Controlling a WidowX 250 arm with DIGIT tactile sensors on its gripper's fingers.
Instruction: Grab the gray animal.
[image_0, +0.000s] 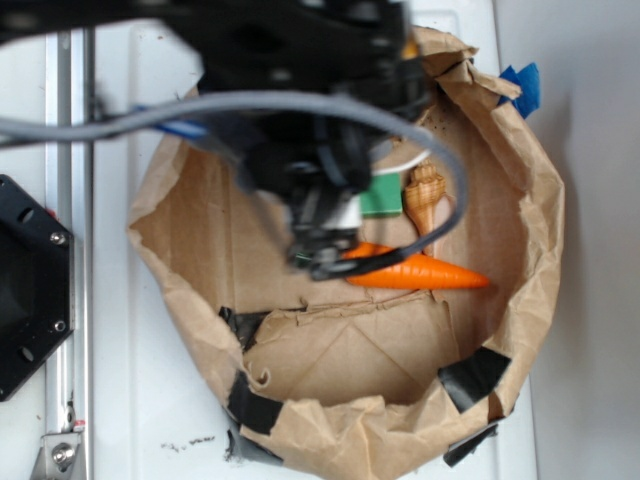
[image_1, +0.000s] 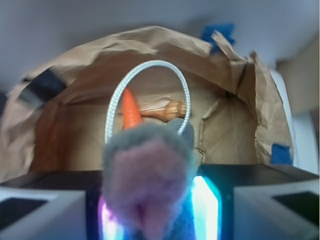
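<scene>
White bench spreads under everything, with a metal rail and a black mounting plate off to one side of the claw. On it sits a big brown paper bag, its sides rolled down and patched with black tape so that it works as a shallow walled pen; that keeps the loose objects from sliding off the bench.

Over the bag hangs the black robot arm, trailing a gray cable that loops down past the wrist (the same braided loop arches across the wrist view). Below it is the claw, well inside the bag's walls.

Just beside the claw lies the orange carrot, and a little beyond it the tan seashell, both resting on the bag's floor.

The gray animal fills the wrist view right between the lit pads, its pink ear toward the lens. I judge the claw to be clamped on it, since the plush sits tight in the gap. In the exterior view the toy is mostly hidden behind the claw.
</scene>
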